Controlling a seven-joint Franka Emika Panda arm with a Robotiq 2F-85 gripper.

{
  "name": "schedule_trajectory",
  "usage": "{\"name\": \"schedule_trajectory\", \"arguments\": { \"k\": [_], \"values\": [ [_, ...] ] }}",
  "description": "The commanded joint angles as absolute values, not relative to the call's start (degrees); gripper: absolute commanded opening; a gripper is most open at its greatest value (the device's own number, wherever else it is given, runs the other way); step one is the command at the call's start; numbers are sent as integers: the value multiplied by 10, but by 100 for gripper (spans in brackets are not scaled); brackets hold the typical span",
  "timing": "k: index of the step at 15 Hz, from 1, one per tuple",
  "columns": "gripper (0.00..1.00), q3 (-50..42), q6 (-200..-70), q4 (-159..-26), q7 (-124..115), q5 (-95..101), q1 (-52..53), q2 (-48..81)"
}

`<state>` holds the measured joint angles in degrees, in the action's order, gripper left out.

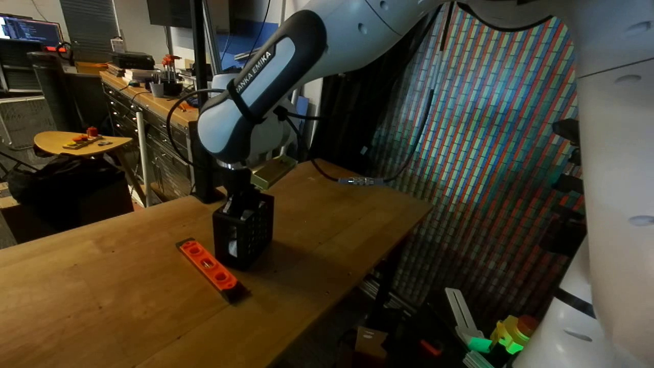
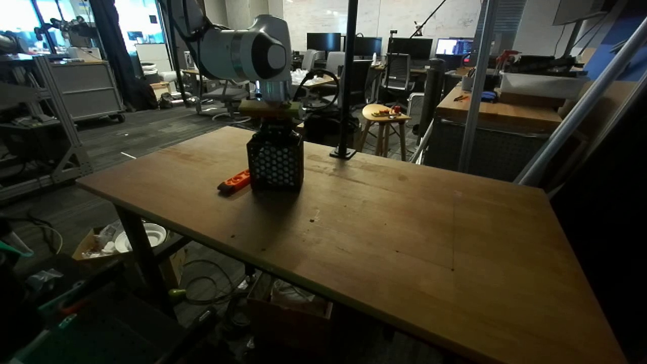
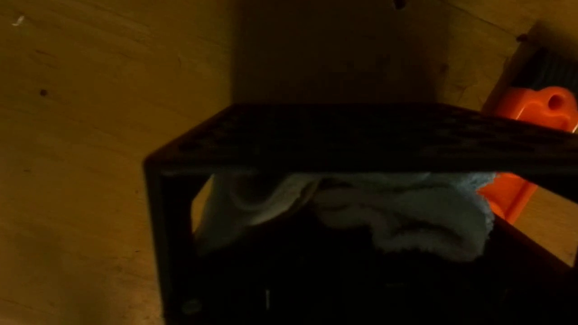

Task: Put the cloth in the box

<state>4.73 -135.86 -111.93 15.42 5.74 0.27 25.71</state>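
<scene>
Pointing down, the gripper (image 1: 241, 200) sits at the open top of the black box (image 2: 276, 167); its fingertips are lost in the dark, but they are shut, though I cannot tell whether around anything thin. The white cloth (image 3: 433, 216) lies bunched inside the box. In the wrist view a wall of the box cuts across its upper part and its lower part fades into black; in an exterior view a pale patch of it shows through an opening in the side. Just beside the box, an orange level (image 1: 208, 266) with dark ends lies on the wooden table (image 2: 404, 242), partly screened by the box and cut off at the right edge in the wrist view; whatever marks it carries are too small to read. Above, a yellowish block (image 1: 275, 173) juts from the wrist; higher up, white lettering on the arm (image 1: 352, 41) reads "ANKA EMIKA", its start hidden at a black strap (image 1: 244, 105). Past the table, a stool (image 1: 51, 143) bears red and yellow pieces (image 1: 82, 140), too small to identify. Farther back, lines of text glow on a monitor (image 1: 30, 30), illegible from here, and faint marks on a whiteboard (image 2: 384, 20) are equally unreadable.
</scene>
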Motion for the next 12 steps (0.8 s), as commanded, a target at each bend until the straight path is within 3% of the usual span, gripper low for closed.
{"name": "schedule_trajectory", "arguments": {
  "k": [1, 12],
  "values": [
    [2, 66, -1376, -1105, 200, 12, -18, 294],
    [2, 48, -1353, -1133, 179, 36, 0, 226]
  ]
}}
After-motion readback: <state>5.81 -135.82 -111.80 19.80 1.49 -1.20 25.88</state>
